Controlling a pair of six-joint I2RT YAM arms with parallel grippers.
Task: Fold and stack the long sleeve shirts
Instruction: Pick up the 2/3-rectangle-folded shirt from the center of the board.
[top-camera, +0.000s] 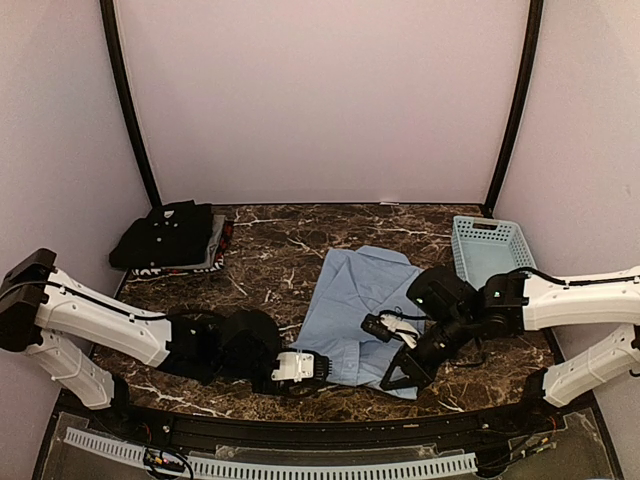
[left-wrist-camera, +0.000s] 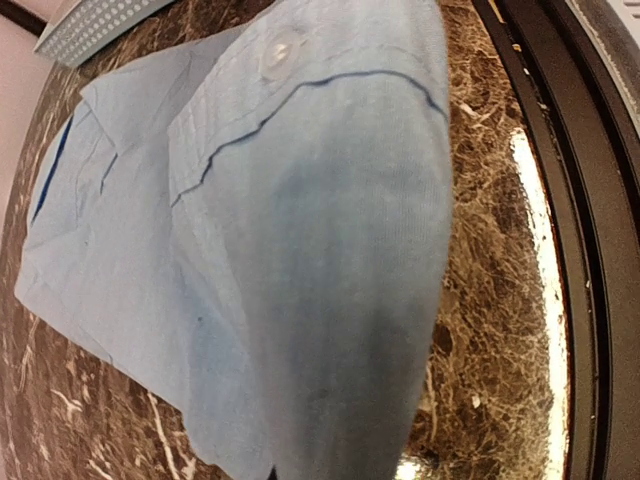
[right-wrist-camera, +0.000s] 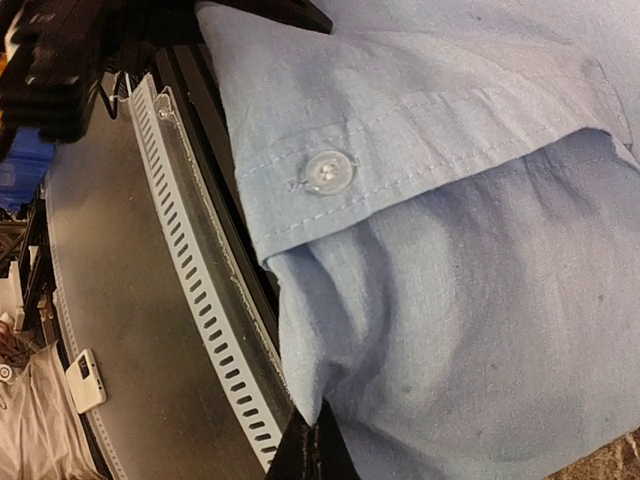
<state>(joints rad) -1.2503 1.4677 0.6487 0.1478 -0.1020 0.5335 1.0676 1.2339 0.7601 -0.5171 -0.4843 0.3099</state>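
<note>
One pinch is plain at six o'clock: your right gripper (top-camera: 397, 375) is clamped on the near hem of the light blue shirt (top-camera: 350, 300). Just left, your left gripper (top-camera: 300, 368) meets that hem with its jaws hidden by cloth, so you cannot tell if it is pinching too. Farther back, at ten o'clock, lies the black shirt (top-camera: 165, 235).

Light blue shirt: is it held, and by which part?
Right gripper pinches the light blue shirt beside a buttoned cuff, near edge. Left gripper meets its near-left corner; whether it is pinching too, you cannot tell.

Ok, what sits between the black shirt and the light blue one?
Nothing but bare marble table. The top view shows it separating the black shirt, far left, from the light blue shirt.
</note>
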